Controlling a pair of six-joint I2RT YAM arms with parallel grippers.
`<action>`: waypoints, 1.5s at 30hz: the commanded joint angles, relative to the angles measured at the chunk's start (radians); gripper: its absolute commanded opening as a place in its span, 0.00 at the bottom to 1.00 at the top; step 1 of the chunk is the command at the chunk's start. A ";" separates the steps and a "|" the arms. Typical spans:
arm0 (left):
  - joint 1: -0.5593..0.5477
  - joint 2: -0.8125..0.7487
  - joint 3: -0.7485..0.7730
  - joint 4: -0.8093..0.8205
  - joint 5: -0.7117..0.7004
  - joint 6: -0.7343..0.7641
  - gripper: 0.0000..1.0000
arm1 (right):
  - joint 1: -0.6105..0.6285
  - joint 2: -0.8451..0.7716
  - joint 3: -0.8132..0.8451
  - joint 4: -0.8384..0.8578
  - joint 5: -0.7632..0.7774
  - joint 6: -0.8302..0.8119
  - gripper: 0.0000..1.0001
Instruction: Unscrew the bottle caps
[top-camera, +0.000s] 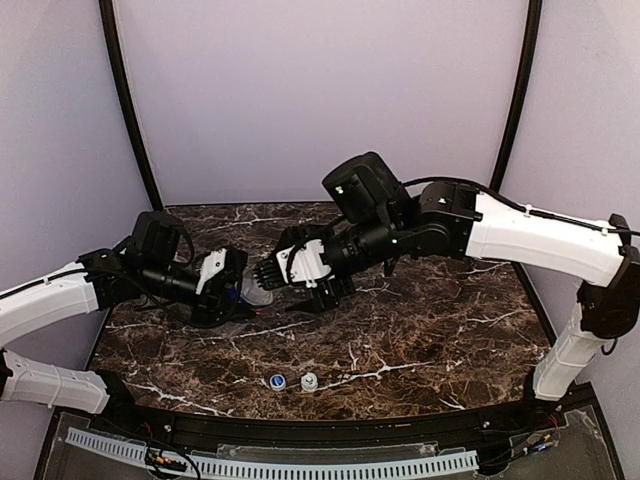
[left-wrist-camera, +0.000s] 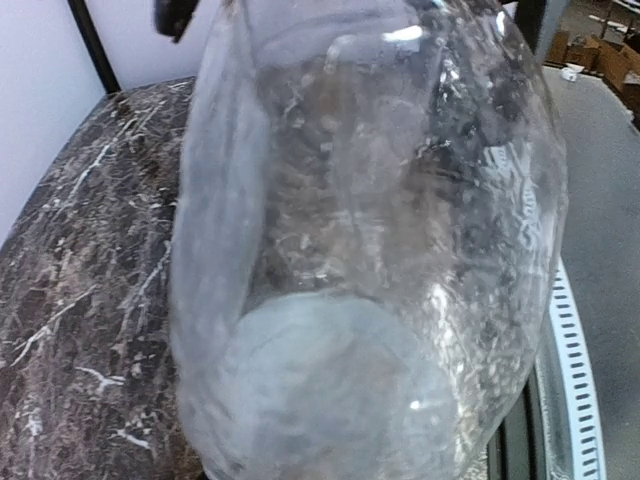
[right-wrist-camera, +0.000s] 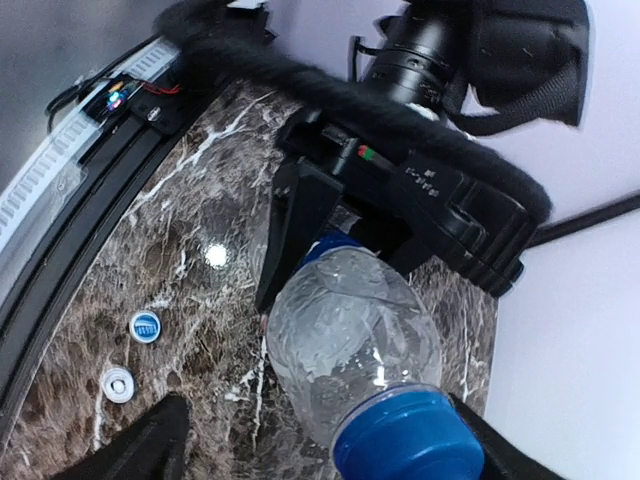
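At the near edge of the worktop (top-camera: 420, 330), two loose caps side by side, close but apart: blue-and-white cap (top-camera: 277, 381) to the left, white cap (top-camera: 309, 381) to the right. Neither on a bottle.

Further in, mid-worktop, one clear unlabelled bottle (top-camera: 256, 292), held tilted in the air. Body grasped by the left claw (top-camera: 238, 290), neck turned toward the right arm. No contact with the surface. Blue cap (right-wrist-camera: 408, 440) seated on the neck; degree of loosening not discernible.

Right claw (top-camera: 268, 276) released, fingers spread either side of the blue cap, one close beside it, the other well clear.

Recommended for the step in hand:
- Centre the spread fingers on the ribbed rim before closing.
- Close on the cap alone, not on the bottle's shoulder.
- Keep the left claw's hold firm to stop the body spinning. Thin crumpled wall judged liable to buckle under a hard squeeze.
- Turn about the neck's own axis in short turns with fresh grips, then draw straight back once free.

Count: caps, three (two loose, one fitted); bottles, one in view; claws, two.
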 joint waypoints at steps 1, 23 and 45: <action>-0.001 -0.027 0.002 0.169 -0.169 -0.034 0.30 | -0.039 -0.108 -0.053 0.199 0.045 0.248 0.98; -0.008 -0.009 -0.086 0.561 -0.686 0.053 0.33 | -0.137 0.180 0.440 0.031 0.121 1.258 0.69; -0.011 -0.012 -0.092 0.567 -0.689 0.077 0.33 | -0.132 0.240 0.468 -0.017 0.061 1.240 0.34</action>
